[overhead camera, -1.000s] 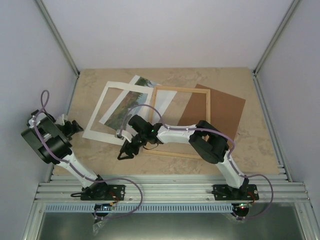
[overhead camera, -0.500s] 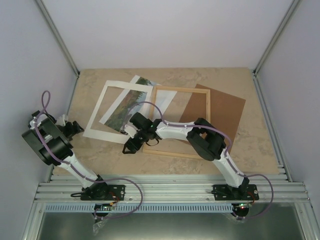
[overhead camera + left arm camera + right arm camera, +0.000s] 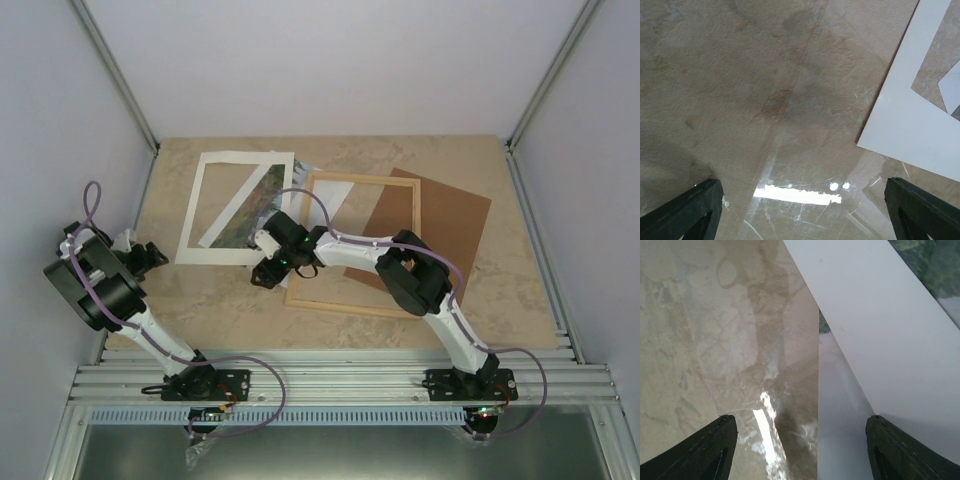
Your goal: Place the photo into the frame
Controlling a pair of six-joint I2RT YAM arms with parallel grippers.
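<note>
Photo (image 3: 252, 203) flat on counter (image 3: 520, 290), mostly under white mat (image 3: 245, 160); green strip shows through mat window; photo sits left of frame (image 3: 340, 306), not inside it; frame flat, its right part over brown backing panel (image 3: 450, 225); plain white sheet (image 3: 333, 205) pokes out under photo, reaching into frame's far-left corner; right claw (image 3: 263, 274) low at mat's near-right corner, fingers spread, nothing between them; left claw (image 3: 150, 256) over bare counter just beside mat's near-left corner, spread wide, empty.
</note>
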